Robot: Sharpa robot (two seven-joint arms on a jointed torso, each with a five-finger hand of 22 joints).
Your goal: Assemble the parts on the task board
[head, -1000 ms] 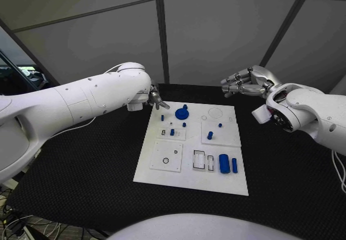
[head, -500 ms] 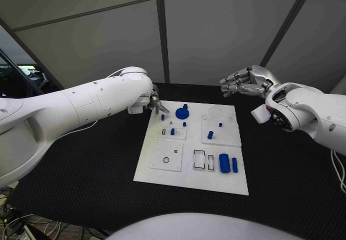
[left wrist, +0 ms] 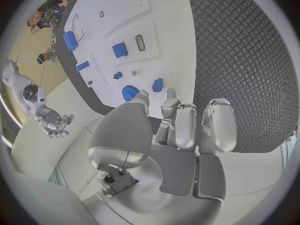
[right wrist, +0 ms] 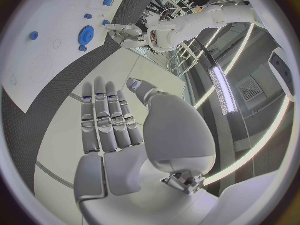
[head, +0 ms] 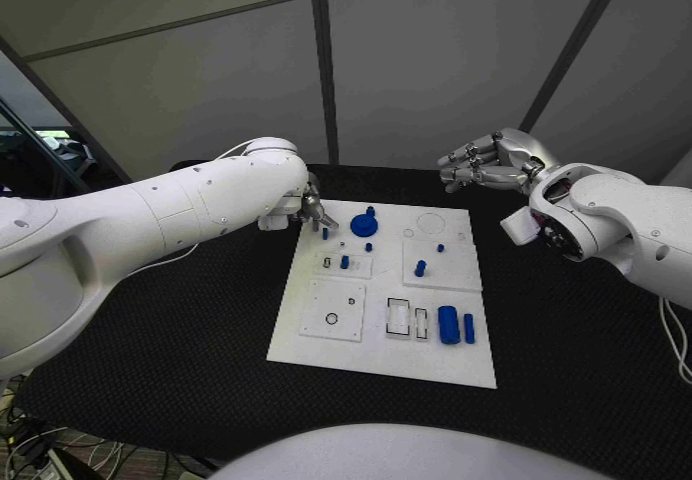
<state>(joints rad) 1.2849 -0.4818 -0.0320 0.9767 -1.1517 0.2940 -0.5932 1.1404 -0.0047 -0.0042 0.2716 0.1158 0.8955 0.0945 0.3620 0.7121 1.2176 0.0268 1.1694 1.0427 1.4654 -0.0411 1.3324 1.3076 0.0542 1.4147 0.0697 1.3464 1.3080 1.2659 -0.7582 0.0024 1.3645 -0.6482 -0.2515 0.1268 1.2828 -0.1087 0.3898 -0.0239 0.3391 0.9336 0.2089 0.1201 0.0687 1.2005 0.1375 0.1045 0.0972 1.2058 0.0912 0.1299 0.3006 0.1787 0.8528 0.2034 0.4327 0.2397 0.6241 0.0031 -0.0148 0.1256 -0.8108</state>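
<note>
The white task board [head: 378,345] lies in the middle of the black table. On its far part stand a blue gear [head: 364,226] and several small blue pegs, one [head: 325,234] by the far left corner. A thick blue cylinder [head: 449,326] and a thin blue bar [head: 469,330] lie near the front right. My left hand [head: 309,209] hovers at the board's far left corner, fingers apart and empty, their tips just beyond that corner peg [left wrist: 157,84] and the gear [left wrist: 129,92]. Raised behind the far right corner, my right hand [head: 483,165] holds nothing, its fingers [right wrist: 106,117] stretched out.
Black matting [head: 159,330] surrounds the board on all sides. Empty recesses, a rectangular slot [head: 398,318] and a round hole [head: 332,321], mark the board's near half. Grey partition walls [head: 433,70] stand behind the table.
My left arm has swung a little further in over the table's left side, and its hand has edged slightly closer to the board's far left corner. The right hand has barely moved.
</note>
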